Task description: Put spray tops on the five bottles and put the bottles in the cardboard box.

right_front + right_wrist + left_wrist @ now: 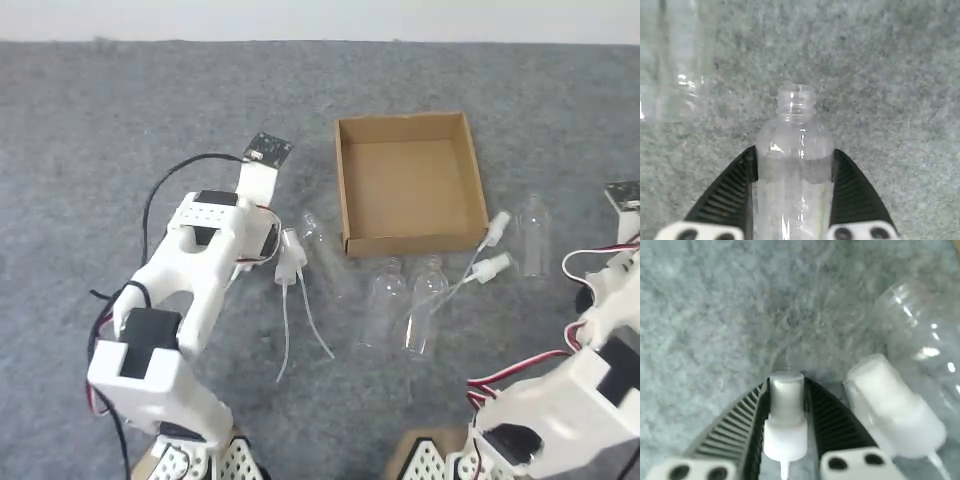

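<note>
Left arm's fingers [742,427] and right arm's fingers [730,195], both pairs clamped inward.

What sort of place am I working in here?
Probably a tabletop robot test bench: a grey felt-like covering, a cardboard box, and loose clear bottles and spray tops laid out for assembly.

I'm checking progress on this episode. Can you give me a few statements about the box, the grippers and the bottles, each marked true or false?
1. The box is empty. True.
2. The left gripper holds a bottle. False: it is shut on a spray top.
3. The right gripper is shut on a bottle. True.
4. That bottle already wears a spray top. False: its neck is open.
</note>
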Tool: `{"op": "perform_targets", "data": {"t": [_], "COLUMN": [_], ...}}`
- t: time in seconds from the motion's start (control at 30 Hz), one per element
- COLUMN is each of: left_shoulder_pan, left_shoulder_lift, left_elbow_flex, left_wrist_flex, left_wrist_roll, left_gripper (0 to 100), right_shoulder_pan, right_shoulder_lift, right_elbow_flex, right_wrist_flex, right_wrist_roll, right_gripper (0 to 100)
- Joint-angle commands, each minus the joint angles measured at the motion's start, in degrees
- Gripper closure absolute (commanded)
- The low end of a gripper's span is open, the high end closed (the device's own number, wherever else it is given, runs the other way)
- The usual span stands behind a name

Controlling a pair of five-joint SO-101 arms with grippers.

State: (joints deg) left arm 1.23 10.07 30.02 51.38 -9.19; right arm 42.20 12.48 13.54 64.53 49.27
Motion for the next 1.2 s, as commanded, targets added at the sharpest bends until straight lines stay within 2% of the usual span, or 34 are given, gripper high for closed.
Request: {"op": "perform_targets", "data": {"t": [0.0, 0.3, 0.5, 0.6, 0.83, 1.17], "left_shoulder_pan": [-1.23, -2.20, -2.20, -2.20, -2.11, -1.76], "left_shoulder_lift": [-11.60, -41.14, -51.16, -53.89, -54.86, -54.77], "left_elbow_flex": [-0.57, 16.13, 27.21, 30.81, 33.63, 33.80], "left_wrist_flex": [5.45, 12.04, 9.05, 7.38, 5.63, 5.71], "left_wrist_roll": [0.44, 0.44, 0.53, 0.53, 0.44, 0.35], "left_gripper": [99, 99, 99, 99, 99, 99], "right_shoulder_pan": [0.92, -1.19, -4.18, -5.41, -6.37, -7.60], "right_shoulder_lift": [-0.48, -1.01, -0.84, -0.48, -1.01, -0.31], "right_elbow_flex": [1.58, 1.41, 1.41, 1.41, 1.23, -3.52], "right_wrist_flex": [-0.13, -3.56, -5.67, -5.58, -2.95, 1.10], "right_wrist_roll": [-0.53, -6.51, -7.65, -7.21, -6.86, -3.34], "right_gripper": [99.2, 99.2, 98.8, 97.2, 78.5, 77.5]}}
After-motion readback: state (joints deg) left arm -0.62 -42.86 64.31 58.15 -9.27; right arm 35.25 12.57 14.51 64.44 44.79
